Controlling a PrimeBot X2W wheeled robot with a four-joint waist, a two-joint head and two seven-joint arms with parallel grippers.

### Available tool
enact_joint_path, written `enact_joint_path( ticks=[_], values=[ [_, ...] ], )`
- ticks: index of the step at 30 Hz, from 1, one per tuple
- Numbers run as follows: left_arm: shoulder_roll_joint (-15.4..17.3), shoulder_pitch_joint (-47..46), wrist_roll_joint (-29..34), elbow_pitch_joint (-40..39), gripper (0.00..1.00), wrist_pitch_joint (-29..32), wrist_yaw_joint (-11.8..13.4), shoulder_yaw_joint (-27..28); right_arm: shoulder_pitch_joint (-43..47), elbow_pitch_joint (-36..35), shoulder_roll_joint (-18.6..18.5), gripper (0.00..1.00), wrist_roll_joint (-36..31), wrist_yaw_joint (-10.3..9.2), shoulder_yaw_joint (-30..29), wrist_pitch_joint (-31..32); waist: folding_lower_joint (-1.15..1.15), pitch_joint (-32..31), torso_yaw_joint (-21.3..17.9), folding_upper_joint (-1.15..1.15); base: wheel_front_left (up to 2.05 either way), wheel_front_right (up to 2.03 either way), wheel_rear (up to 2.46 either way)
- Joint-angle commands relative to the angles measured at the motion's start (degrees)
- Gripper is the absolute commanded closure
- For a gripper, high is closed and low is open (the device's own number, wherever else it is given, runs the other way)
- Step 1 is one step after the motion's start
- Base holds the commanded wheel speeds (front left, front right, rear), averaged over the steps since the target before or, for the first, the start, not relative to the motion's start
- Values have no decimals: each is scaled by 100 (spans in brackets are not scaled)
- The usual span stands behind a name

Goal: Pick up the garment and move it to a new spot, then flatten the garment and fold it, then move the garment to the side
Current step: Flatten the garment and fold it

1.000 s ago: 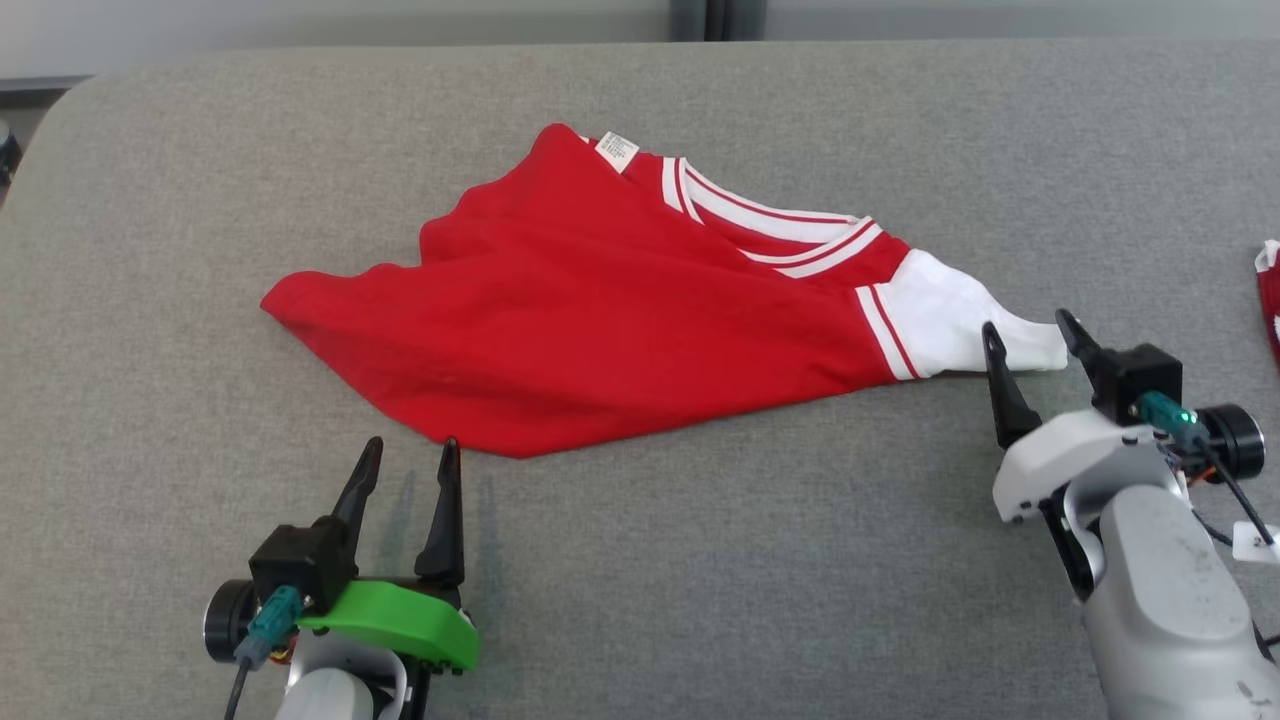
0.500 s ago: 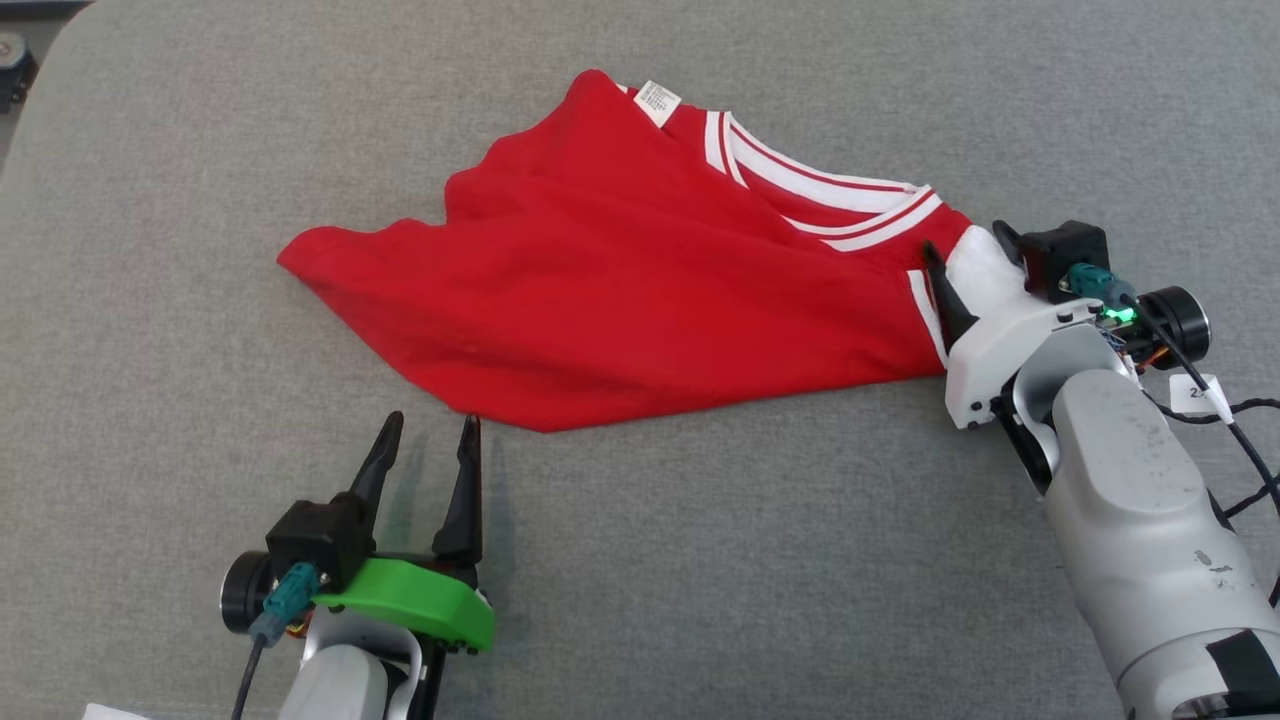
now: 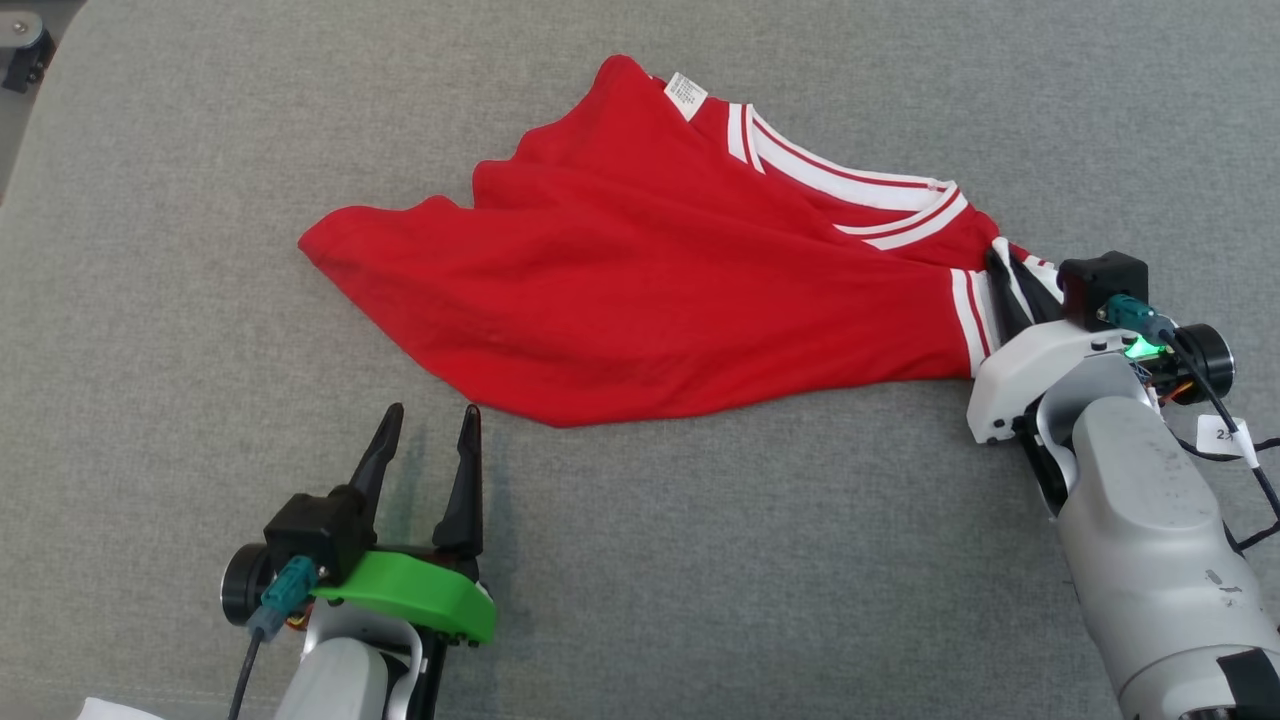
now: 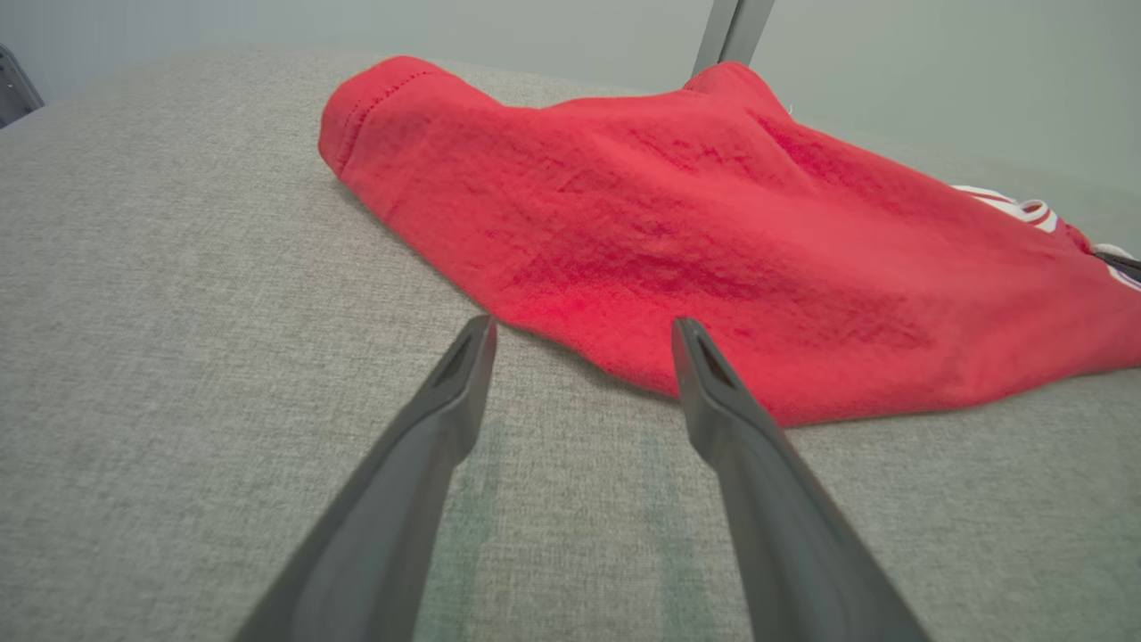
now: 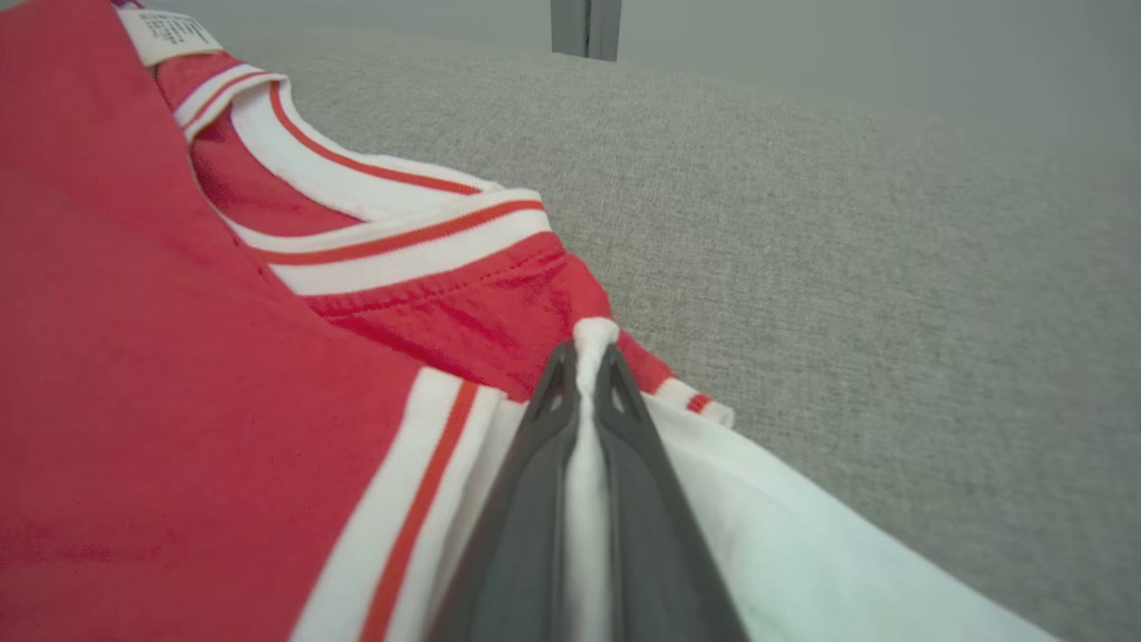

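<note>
The garment point(image 3: 640, 280) is a red shirt with a white-striped collar and a white sleeve, lying crumpled on the grey table. My right gripper point(image 3: 1012, 262) is shut on the white sleeve at the garment's right end; in the right wrist view a ridge of white cloth is pinched between its fingers point(image 5: 584, 357). My left gripper point(image 3: 432, 412) stands open near the table's front, just short of the garment's lower red corner point(image 4: 713, 267), with nothing between its fingers.
The grey cloth-covered table point(image 3: 700, 550) stretches wide around the garment. A small dark object point(image 3: 28, 45) sits off the table's far left corner. A vertical post point(image 5: 585, 27) stands beyond the table's far edge.
My right gripper pushed forward over the white sleeve and shut on it, bunching the cloth. The head camera shifted, so the whole picture moved. The left gripper stayed open in place.
</note>
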Motion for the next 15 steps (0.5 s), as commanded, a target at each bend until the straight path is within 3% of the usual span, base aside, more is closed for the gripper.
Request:
enact_joint_path(
  ticks=[1, 7, 15],
  values=[
    [16, -55, -22, -1, 0, -1, -4, -19, 100, -24, -39, 100, -58, -11, -78, -14, 0, 1, 14, 0, 0, 0, 0],
    [16, -127, -55, -9, 0, -1, -4, -67, -427, -736, -13, 100, -219, -11, -106, -80, 0, 5, 100, 0, 0, 0, 0],
    [16, -48, -5, 49, 0, -1, -4, 0, -381, -2782, -190, 100, 152, -10, 678, -81, 0, -122, 133, 0, 0, 0, 0]
  ],
)
